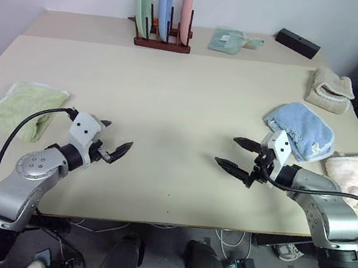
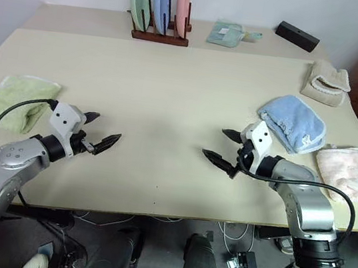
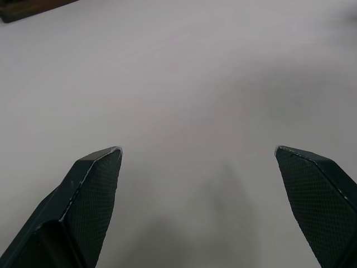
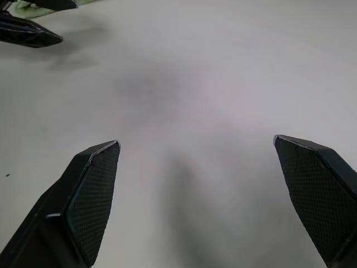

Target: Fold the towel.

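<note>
The table (image 1: pixel 170 106) has a smooth, matt beige top. At its left edge the towel (image 1: pixel 25 105) is nubbly green terry cloth. Both grippers' fingers (image 4: pixel 92 195) are black with fine cross-hatched pads. Glossy plates (image 1: pixel 164 7) stand in a dark wooden rack (image 1: pixel 162 42) at its far edge.

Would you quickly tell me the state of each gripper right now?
Left gripper: open, holding nothing.
Right gripper: open, holding nothing.

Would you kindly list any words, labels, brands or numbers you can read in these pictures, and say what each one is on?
None can be read. The green towel, the plates in the rack, the black box and both grippers carry no legible writing.
</note>
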